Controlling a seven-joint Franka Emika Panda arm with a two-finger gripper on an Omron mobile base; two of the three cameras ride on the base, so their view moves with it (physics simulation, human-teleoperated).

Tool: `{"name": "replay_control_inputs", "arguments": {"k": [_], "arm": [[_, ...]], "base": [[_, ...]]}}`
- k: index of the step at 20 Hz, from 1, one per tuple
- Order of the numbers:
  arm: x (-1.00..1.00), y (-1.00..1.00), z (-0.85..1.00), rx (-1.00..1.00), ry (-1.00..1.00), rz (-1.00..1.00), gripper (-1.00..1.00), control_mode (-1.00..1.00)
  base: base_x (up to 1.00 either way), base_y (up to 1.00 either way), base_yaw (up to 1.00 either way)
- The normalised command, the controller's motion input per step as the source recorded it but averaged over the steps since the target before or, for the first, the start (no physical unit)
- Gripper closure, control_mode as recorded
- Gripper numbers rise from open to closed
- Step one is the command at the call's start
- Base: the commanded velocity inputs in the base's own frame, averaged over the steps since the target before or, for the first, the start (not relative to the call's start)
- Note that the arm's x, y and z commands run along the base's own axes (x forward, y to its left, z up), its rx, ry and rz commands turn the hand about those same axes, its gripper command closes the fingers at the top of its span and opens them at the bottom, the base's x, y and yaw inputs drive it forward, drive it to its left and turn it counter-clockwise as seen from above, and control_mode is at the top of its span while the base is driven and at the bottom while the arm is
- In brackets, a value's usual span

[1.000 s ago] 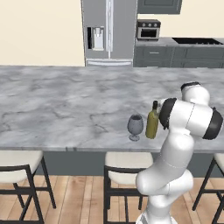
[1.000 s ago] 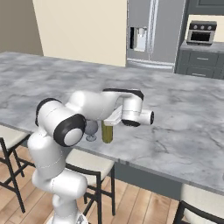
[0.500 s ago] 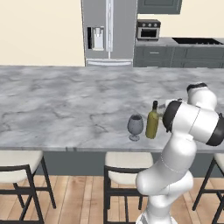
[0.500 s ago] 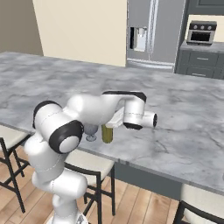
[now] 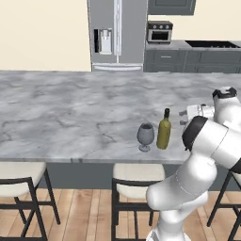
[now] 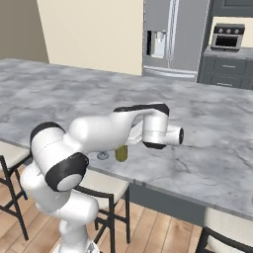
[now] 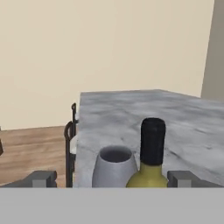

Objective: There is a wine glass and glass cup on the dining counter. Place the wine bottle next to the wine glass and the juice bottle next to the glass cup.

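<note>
The olive-green wine bottle (image 5: 164,129) stands upright on the dining counter (image 5: 70,108), close to the right of the wine glass (image 5: 145,136). My gripper (image 5: 183,117) hovers a short way right of the bottle at neck height, open and holding nothing. In the hand view the bottle's black top (image 7: 152,146) and the glass bowl (image 7: 113,166) sit beyond the gripper (image 7: 113,179), whose fingertips (image 7: 41,179) stand wide apart. From the right base view my arm covers most of the bottle (image 6: 121,154) and the glass bowl. The juice bottle and glass cup are out of view.
Stools (image 5: 16,172) (image 5: 136,172) stand under the counter's near edge. A fridge (image 5: 115,33) and an oven (image 5: 160,32) line the back wall. Bare marble (image 6: 207,148) stretches to the right of the bottle.
The hand has drawn back to the right, away from the wine bottle, with its jaws still open. Bottle and glass have not moved.
</note>
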Motion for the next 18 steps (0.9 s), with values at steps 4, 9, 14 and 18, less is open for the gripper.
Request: {"name": "replay_control_inputs", "arguments": {"k": [4, 9, 14, 18], "arm": [[-0.57, -0.09, 0.24, -0.01, 0.04, -0.14, -1.0, -1.0], [-0.57, -0.01, 0.28, -0.01, 0.06, -0.18, -1.0, -1.0], [-0.53, 0.02, 0.26, -0.03, 0.13, -0.2, -1.0, -1.0], [-0.53, 0.0, 0.25, -0.07, 0.23, -0.19, -1.0, -1.0]], "base": [[0.0, 0.0, 0.0], [0.0, 0.0, 0.0], [0.0, 0.0, 0.0], [0.0, 0.0, 0.0]]}}
